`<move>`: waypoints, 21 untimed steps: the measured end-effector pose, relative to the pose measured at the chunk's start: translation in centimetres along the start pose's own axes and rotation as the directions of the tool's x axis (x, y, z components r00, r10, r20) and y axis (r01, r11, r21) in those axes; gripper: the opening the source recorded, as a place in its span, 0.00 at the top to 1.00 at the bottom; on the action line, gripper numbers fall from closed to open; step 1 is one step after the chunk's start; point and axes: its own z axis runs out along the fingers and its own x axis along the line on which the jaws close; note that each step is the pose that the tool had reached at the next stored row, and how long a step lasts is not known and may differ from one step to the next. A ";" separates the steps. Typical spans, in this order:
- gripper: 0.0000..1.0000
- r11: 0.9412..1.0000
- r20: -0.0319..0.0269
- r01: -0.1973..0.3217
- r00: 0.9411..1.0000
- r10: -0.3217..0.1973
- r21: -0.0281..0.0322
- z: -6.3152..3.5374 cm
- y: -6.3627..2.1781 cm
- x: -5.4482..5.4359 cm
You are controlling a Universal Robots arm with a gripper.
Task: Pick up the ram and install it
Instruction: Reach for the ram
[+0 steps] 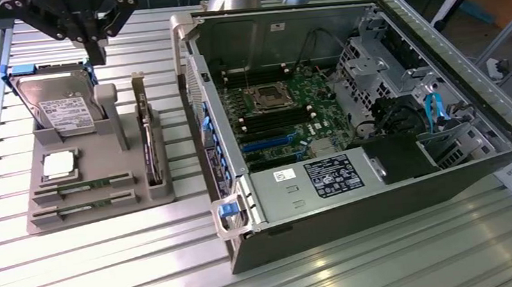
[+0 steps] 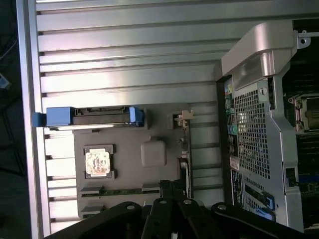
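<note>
Currently: black gripper [image 1: 97, 56] high over hard-drive end of grey plastic parts holder [image 1: 100, 164]. Fingers pressed together, nothing between them. Long thin green ram stick [image 1: 84, 186] sits in holder slot, just beside square silvery processor chip [image 1: 60, 164], well apart from gripper. Silver hard drive with blue side rails [image 1: 58, 105] upright, nearest gripper. Open dark computer case [image 1: 346, 108] at exterior view's right.

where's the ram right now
On the exterior view's left, two ram sticks lie slotted in the grey holder, next to the silvery processor chip, beside the upright expansion card.
</note>
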 end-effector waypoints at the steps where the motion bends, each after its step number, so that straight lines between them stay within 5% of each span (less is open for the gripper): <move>1: 0.90 1.000 0.000 0.000 1.000 0.000 0.000 -0.02 -0.02 0.3; 12: 0.90 1.000 0.000 0.000 1.000 0.000 0.000 -0.08 -0.22 2.9; 21: 0.90 1.000 -0.002 0.000 1.000 0.000 0.000 -0.08 -0.26 3.4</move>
